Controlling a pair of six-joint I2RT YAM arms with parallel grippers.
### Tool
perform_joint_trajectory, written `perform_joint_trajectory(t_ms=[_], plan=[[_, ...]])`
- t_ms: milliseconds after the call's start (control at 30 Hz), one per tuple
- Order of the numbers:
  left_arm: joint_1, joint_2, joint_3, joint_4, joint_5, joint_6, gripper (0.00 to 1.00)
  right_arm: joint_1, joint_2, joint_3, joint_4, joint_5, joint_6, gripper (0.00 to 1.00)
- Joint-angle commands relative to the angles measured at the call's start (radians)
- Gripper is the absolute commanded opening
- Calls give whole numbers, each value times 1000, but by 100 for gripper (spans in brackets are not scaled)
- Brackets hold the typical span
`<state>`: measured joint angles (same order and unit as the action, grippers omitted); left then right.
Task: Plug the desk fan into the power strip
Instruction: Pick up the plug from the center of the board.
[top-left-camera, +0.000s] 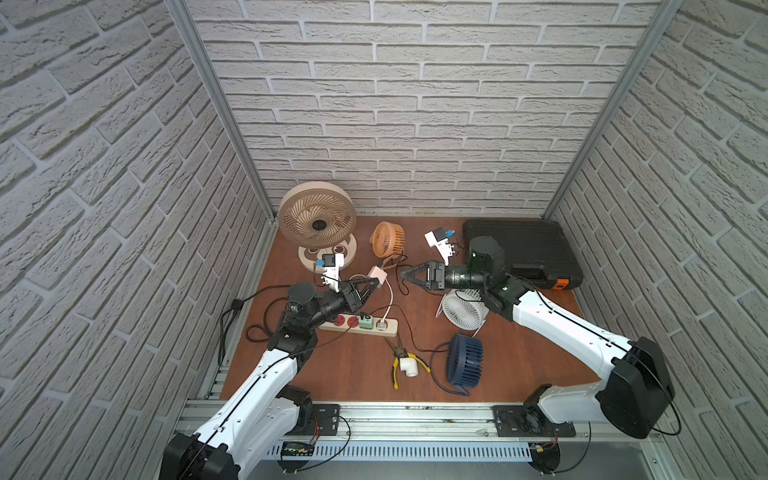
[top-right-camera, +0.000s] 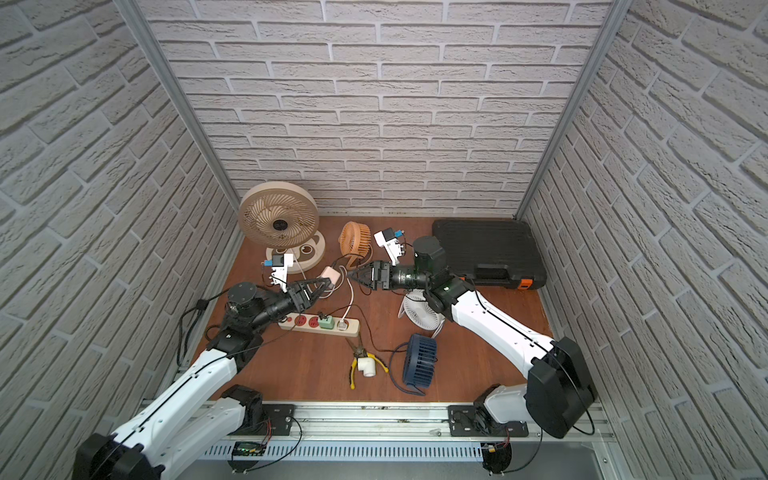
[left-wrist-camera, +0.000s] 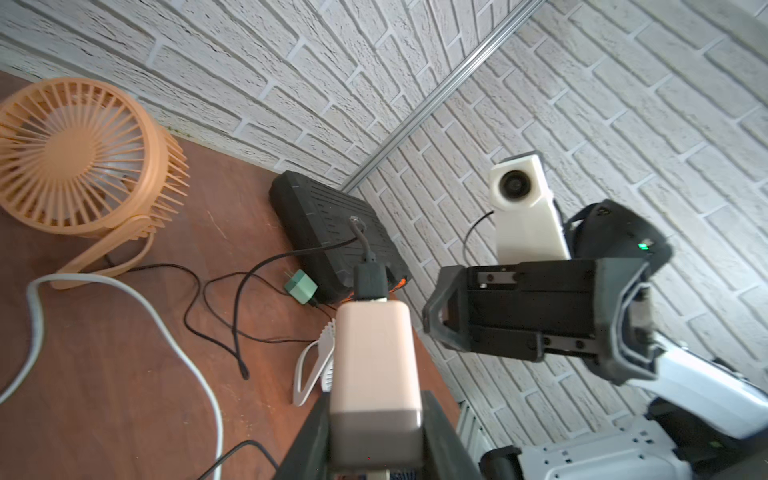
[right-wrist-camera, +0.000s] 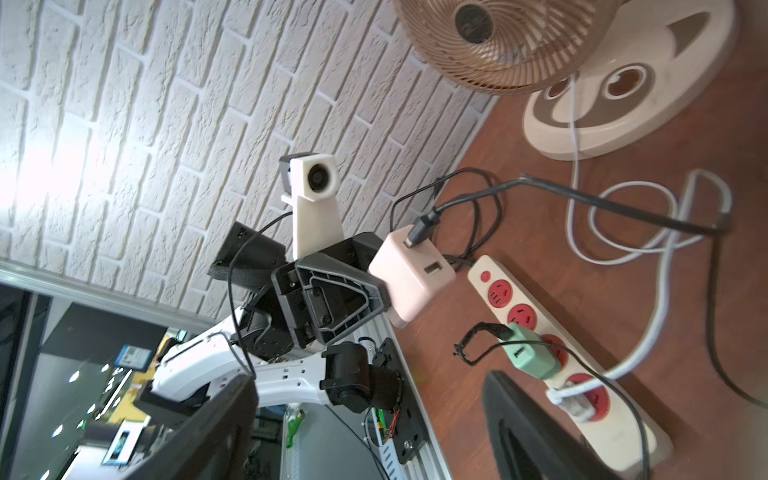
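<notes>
The cream power strip (top-left-camera: 390, 328) lies flat on the wooden table (top-left-camera: 332, 374). The two red sockets nearest its red switch (right-wrist-camera: 485, 275) are free and the other two are taken. The pink adapter (top-left-camera: 377, 274), with a black USB cord (right-wrist-camera: 424, 226) plugged in, is off the table near the switch end, clamped in the left gripper (top-left-camera: 374, 284).

Brown tabletop (top-left-camera: 353, 374) bears power strip (top-left-camera: 351, 328), pliers (top-left-camera: 399, 360), case (top-left-camera: 519, 249), fans (top-left-camera: 316, 220)

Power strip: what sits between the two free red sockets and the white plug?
A green adapter, plugged in; both top views show it.
</notes>
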<state>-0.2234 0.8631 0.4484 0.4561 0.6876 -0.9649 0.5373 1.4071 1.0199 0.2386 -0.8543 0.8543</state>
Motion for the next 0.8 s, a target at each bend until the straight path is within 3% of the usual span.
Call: perform_joint_trajectory(t_ms=[0,233,400,633,767], plan=[[6,20,0,214,122,-99,0,-16,80,26,237,-254,60,77],[-3,37,1,231,154,-123,0,-40,222,77,395,-333,169,59],[-15,42,9,184,161,-110,0,-42,289,91,650,-379,353,48],[-21,72,16,155,164,-98,0,-38,421,133,1154,-413,774,42],[-20,77,26,141,168,-94,0,-18,439,127,1168,-430,779,42]])
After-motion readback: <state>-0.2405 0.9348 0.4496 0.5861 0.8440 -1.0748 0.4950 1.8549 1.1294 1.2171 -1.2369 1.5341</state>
